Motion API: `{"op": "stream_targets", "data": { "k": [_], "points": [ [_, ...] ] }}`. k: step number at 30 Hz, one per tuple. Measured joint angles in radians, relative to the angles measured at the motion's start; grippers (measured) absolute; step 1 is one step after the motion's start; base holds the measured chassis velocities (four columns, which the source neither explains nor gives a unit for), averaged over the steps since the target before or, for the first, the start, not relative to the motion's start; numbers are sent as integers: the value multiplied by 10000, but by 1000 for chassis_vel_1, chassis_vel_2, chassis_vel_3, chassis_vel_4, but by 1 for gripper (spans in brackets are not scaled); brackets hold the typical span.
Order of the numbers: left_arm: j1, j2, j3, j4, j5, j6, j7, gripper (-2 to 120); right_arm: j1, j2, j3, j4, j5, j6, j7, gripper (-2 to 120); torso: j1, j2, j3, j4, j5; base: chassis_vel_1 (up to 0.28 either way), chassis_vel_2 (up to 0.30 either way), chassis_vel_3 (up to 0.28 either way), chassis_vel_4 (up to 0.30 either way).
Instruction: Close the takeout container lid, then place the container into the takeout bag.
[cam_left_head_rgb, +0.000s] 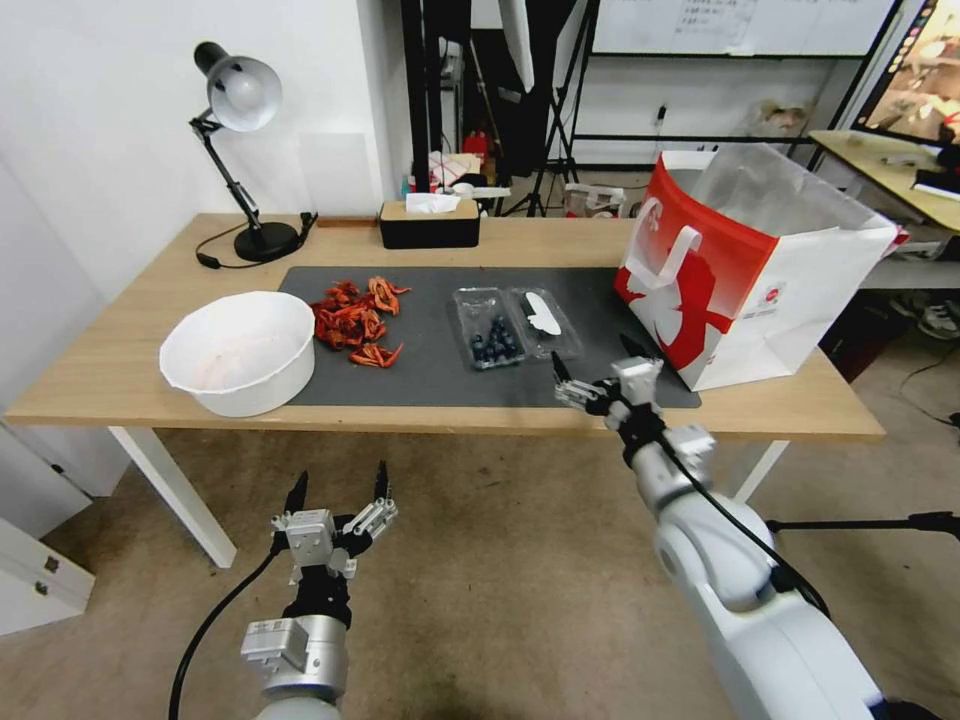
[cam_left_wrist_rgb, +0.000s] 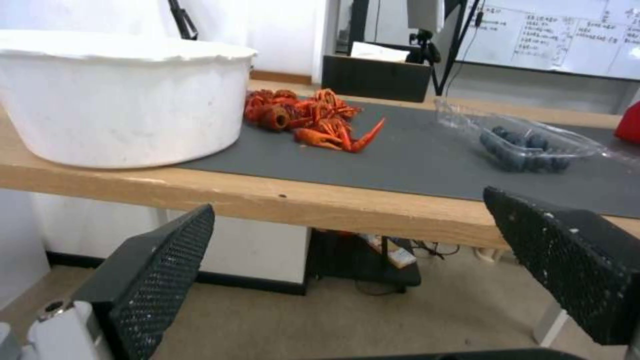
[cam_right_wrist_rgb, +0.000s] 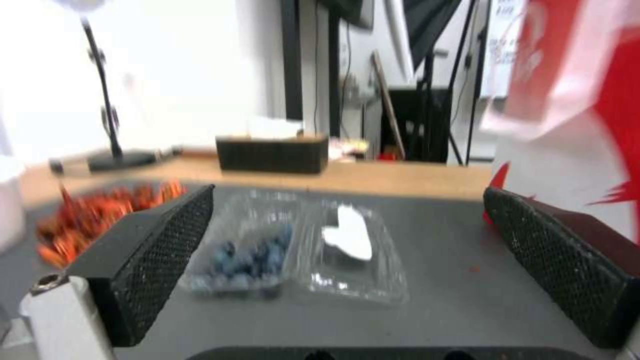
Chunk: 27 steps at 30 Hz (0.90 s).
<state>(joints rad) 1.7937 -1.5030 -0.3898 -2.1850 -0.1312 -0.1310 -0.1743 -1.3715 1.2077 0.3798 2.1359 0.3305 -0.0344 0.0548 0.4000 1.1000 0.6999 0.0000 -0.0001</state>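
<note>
Jaws spread wide and empty, the right gripper (cam_left_head_rgb: 592, 368) hovers at the counter's (cam_left_head_rgb: 560, 238) front edge, just short of the takeout container (cam_left_head_rgb: 490, 330). That container lies open on the grey mat (cam_left_head_rgb: 430, 315), blueberries in one half, the lid (cam_left_head_rgb: 545, 318) flat beside it toward the takeout bag (cam_left_head_rgb: 745, 265). Below the counter edge, the left gripper (cam_left_head_rgb: 338, 488) hangs with jaws equally wide, holding nothing.

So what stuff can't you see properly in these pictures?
- Inside the takeout bag: its own walls hide it, head view.
- Sticker writing on the lid: too small; blurred in right wrist view.
- Takeout container: far end cut off by the frame edge, left wrist view.
</note>
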Motion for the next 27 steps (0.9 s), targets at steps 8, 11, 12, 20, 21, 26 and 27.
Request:
{"op": "stream_targets", "data": {
  "k": [8, 11, 12, 20, 21, 26, 27],
  "points": [
    [57, 40, 7, 26, -19, -172, 138, 100, -2096, 423, 687, 359, -265, 2238, -402, 100, -1, -1, 0, 0, 0, 0, 0, 0, 0],
    [64, 35, 21, 59, -19, -249, 199, 100, -2825, 632, 854, 155, -438, 2933, -561, 100, -1, -1, 1, 0, 1, 0, 0, 0, 0],
    [67, 38, 24, 61, -19, -283, 242, 100, -3209, 749, 916, -12, -477, 3397, -588, 100, -1, 0, 0, -2, 1, 0, 0, 0, 0],
    [57, 69, -81, 185, -62, -660, 932, 100, -4172, 1145, 931, -502, -680, 4614, -508, 100, -1, -1, 0, 0, 0, 0, 0, 0, 0],
    [57, 68, -102, 199, -69, -732, 1087, 100, -4198, 1181, 888, -567, -761, 4704, -471, 100, -1, 0, 0, 0, 1, 0, 0, 0, 0],
    [61, 41, -179, 240, -69, -858, 1505, 100, -4207, 1249, 757, -702, -1013, 4828, -365, 100, 0, 0, 0, 1, 1, 0, 0, 0, 0],
    [61, 39, -193, 249, -69, -873, 1583, 100, -4200, 1257, 732, -731, -1054, 4837, -343, 100, 0, 0, 0, 1, 0, 0, 0, 0, 0]
  ]
}}
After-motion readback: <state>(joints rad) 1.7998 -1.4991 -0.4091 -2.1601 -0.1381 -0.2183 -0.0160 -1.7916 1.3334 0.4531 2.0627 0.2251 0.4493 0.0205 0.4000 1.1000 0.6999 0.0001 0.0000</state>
